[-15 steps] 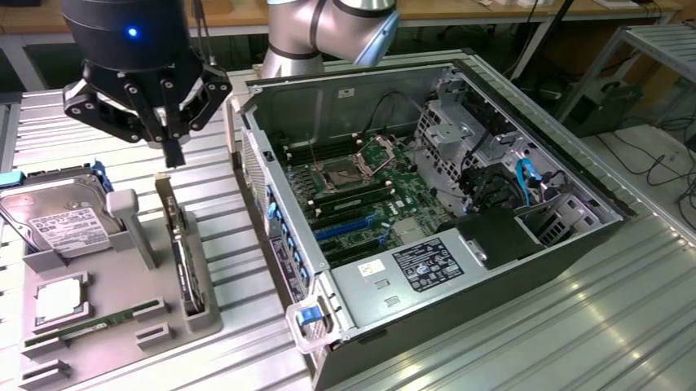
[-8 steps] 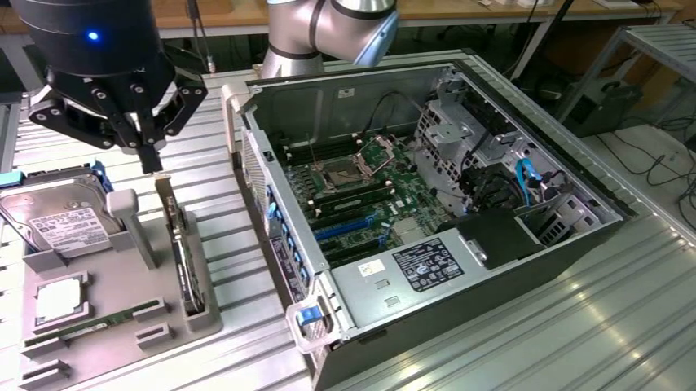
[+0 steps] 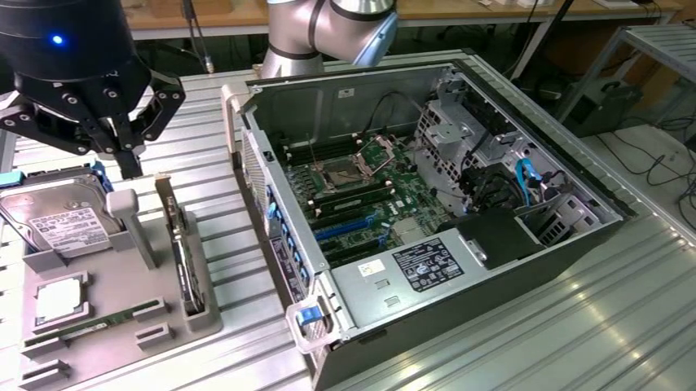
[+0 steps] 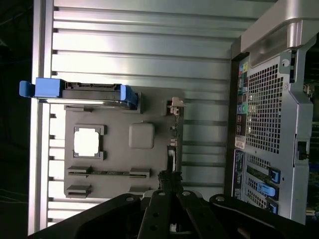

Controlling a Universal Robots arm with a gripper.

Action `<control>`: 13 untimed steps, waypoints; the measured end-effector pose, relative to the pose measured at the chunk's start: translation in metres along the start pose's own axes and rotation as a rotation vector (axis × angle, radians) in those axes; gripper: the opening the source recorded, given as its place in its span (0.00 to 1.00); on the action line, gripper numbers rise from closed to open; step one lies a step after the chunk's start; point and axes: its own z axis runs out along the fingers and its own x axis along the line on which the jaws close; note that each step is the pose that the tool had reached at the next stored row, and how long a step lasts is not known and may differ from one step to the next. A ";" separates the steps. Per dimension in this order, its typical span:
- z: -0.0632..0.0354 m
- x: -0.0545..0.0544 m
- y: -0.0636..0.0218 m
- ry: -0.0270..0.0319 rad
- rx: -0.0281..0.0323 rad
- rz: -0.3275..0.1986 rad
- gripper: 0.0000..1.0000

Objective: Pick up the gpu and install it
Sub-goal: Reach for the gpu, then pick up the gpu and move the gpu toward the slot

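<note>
**Exterior view.** The gripper (image 3: 129, 167) hung above the far edge of the tray (image 3: 125, 285); its fingers were pressed together and pinched nothing; it stood clear of every part. The gpu (image 3: 181, 248) stood on its long edge in a slot along the tray's edge nearest the case (image 3: 315, 106), with its bracket toward the far corner. That upright seating was judged to leave its top edge free for a pinch from above, and it had not yet been lifted.

The tray also held a drive (image 3: 55, 218) propped at the far corner away from the case; a chip (image 3: 60, 297) flat in a square pocket; a memory stick (image 3: 103, 324) in a groove toward the near edge. Each pocket took one part, presumably to fix its position.

The case lay on its side on the table (image 3: 566, 326) and was open upward; this exposed the motherboard (image 3: 359, 195) to access from above.

**Wrist view.** The gripper (image 4: 170, 178) showed its closed fingers in line with the gpu (image 4: 174, 139), which was seen edge-on in its slot; the bracket lay at the end beside the drive (image 4: 79, 92). The chip (image 4: 88, 142) and memory stick (image 4: 108, 173) sat in their pockets; the case's (image 4: 269, 114) perforated wall stood just beside the tray (image 4: 119, 159).
</note>
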 end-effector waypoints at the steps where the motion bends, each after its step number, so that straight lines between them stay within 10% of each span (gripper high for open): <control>1: 0.0000 0.000 0.0000 -0.0001 0.0000 0.000 0.11; 13: 0.0000 0.000 0.0000 -0.0001 -0.0001 0.000 0.11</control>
